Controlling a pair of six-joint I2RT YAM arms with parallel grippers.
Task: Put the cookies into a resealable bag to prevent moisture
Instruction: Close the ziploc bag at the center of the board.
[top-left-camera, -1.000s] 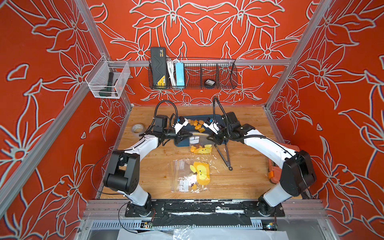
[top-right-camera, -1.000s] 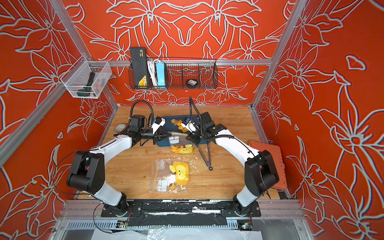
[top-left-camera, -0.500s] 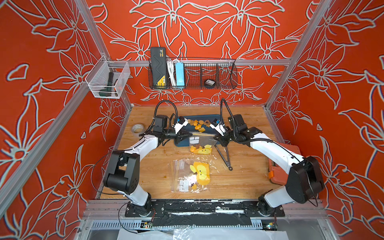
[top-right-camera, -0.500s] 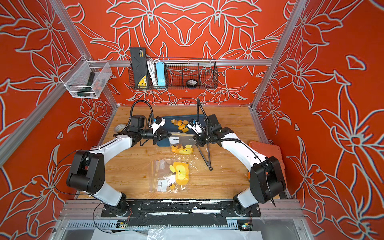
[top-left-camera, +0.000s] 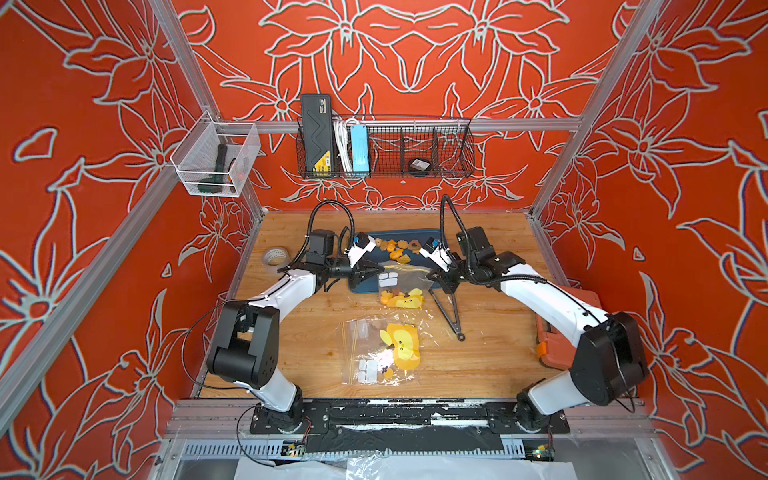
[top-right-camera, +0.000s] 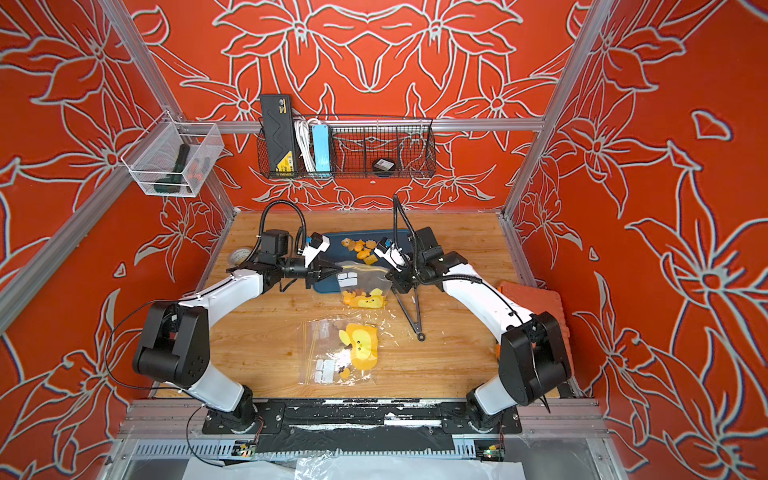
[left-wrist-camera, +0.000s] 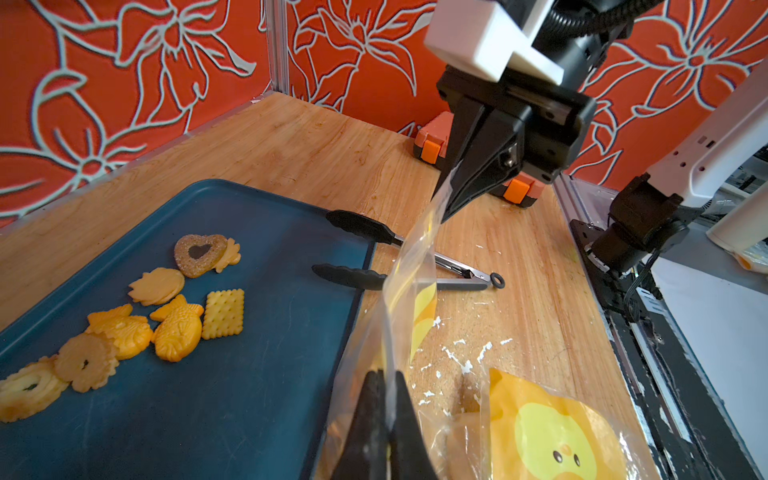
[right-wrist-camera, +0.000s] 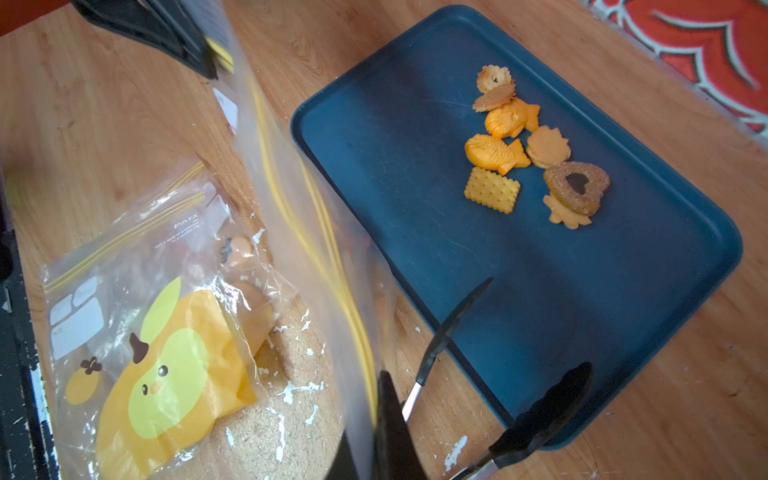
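Top views: this looks early-to-middle to me. Most of the cookies (top-left-camera: 397, 248) sit clumped at the far end of the blue tray (top-left-camera: 363, 287), not bagged. The left gripper (top-left-camera: 374, 273) and right gripper (top-left-camera: 434, 276) have a clear bag (top-left-camera: 401, 282) strung up between them at the tray's near edge, each one pinched tight on a top corner. There are a few orange bits at the bottom of it next to the yellow chick print, so I'd guess some cookies are already in. A 2nd bag (top-left-camera: 382, 349) lies flat nearer the robot, well apart. Tongs (top-left-camera: 446, 307) lie on the table with their tips at the tray's edge, and nothing is holding them.

Left wrist: I count 8 cookies on the tray: a heart, a square, 2 fish, and the rest are flowery ones. Both jaw pairs are clenched on the bag's rim, with the plastic stretched between them. The mouth looks pulled flat rather than gaping, but I can't tell for sure.

Right wrist: same 8 on the tray. The 2nd bag seems to have no cookies in it, and I can't tell if its zip is shut. So there are 8 to load, then the sealing.
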